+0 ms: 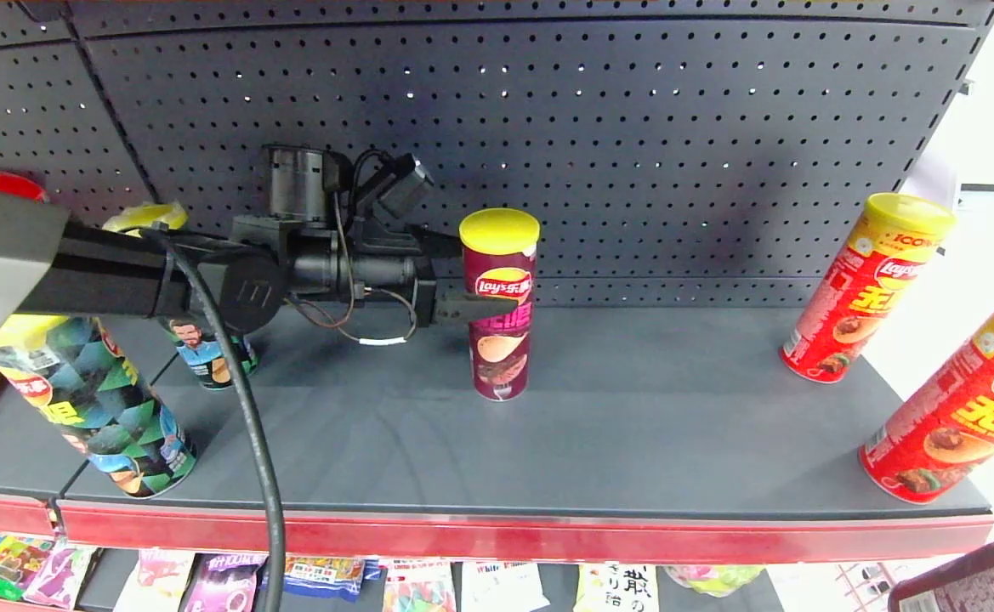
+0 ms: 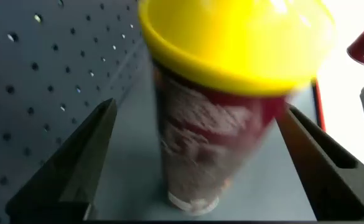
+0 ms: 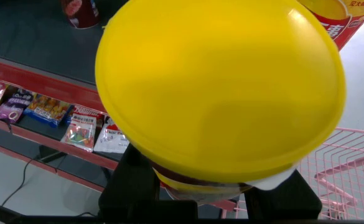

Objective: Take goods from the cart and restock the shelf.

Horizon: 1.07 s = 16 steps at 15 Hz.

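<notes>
A maroon chips can (image 1: 501, 340) with a yellow lid stands upright at the middle of the dark shelf board (image 1: 633, 425). My left gripper (image 1: 484, 276) reaches in from the left at the can's upper half. Its fingers (image 2: 82, 162) stand open on either side of the maroon can (image 2: 200, 149), with a gap at each side. My right gripper (image 3: 203, 190) is shut on another chips can, whose broad yellow lid (image 3: 219, 87) hides its body. That held can hangs in front of the shelf's red front edge (image 3: 38, 78).
Two red cans (image 1: 866, 289) (image 1: 960, 408) stand at the shelf's right end. Patterned cans (image 1: 97, 399) (image 1: 207, 348) stand at the left. A pegboard wall (image 1: 633, 127) backs the shelf. Snack packets (image 1: 411, 586) lie on the lower shelf. A pink cart (image 3: 350, 168) is below the right gripper.
</notes>
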Available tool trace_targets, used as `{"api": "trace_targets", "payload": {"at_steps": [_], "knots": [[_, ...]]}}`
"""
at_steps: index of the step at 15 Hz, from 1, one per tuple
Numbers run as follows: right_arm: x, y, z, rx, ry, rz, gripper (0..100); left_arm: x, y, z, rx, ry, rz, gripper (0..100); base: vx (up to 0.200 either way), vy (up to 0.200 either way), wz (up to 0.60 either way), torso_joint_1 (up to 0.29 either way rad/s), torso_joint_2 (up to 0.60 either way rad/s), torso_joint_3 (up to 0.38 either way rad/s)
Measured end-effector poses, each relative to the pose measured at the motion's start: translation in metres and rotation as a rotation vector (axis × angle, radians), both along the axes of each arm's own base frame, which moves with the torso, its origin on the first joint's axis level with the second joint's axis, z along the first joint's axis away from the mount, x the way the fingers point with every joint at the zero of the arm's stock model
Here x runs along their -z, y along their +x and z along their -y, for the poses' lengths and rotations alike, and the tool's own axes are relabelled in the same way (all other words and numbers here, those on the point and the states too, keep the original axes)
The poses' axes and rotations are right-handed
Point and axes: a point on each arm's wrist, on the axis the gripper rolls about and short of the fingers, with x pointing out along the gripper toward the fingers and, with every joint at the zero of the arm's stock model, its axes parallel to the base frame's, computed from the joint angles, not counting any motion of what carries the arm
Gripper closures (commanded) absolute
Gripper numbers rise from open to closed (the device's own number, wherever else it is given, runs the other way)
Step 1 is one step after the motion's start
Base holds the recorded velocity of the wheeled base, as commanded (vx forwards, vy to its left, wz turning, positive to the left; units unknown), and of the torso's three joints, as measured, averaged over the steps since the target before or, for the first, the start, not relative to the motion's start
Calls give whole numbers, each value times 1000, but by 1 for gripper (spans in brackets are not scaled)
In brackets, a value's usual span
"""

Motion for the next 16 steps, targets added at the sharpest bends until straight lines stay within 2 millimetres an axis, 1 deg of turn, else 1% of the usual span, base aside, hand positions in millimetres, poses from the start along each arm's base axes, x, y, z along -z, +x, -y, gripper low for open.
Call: {"api": "trace_targets", "payload": {"at_steps": [4,7,8,13,14,16], "knots": [[1,0,0,2,0,-4,100,-1,5,17,20,-28,-47,0,0,0,0,0,0,0],[1,0,0,3,1,-5,100,1,8,24,32,-30,-42,0,0,0,0,0,0,0],[1,0,0,4,1,-4,100,2,9,25,32,-30,-43,100,0,0,0,0,0,0],[1,0,0,3,0,-7,100,7,7,25,35,-23,-61,100,0,0,0,0,0,0],[1,0,0,3,1,-7,100,8,3,23,35,-20,-70,100,0,0,0,0,0,0],[1,0,0,3,1,-7,100,12,-12,20,52,-8,-104,100,0,0,0,0,0,0]]}}
